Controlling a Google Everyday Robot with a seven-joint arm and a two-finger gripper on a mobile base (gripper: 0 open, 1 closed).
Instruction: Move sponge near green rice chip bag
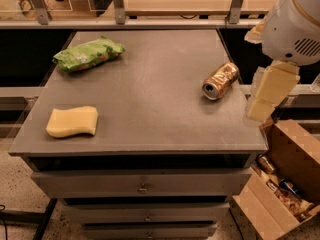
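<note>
Progress nil, we judge: pale yellow wavy-edged soft sponge (72,121) lies front left on grey worktop (150,109), well apart from crinkly light-green rice chip bag (89,54) at back left. Our hand (265,99) hangs off right edge near gold drink can (220,80); it is open. Reach, grasp, carry all remain.

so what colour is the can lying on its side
Gold can, in the camera view; the gripper hangs off the table edge beside it.

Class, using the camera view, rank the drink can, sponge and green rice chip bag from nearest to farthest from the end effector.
The end effector hangs off the table at its right edge.
1. The gold can, right side, nearest.
2. The sponge, front left, and the green rice chip bag, back left: too close to call.
</note>
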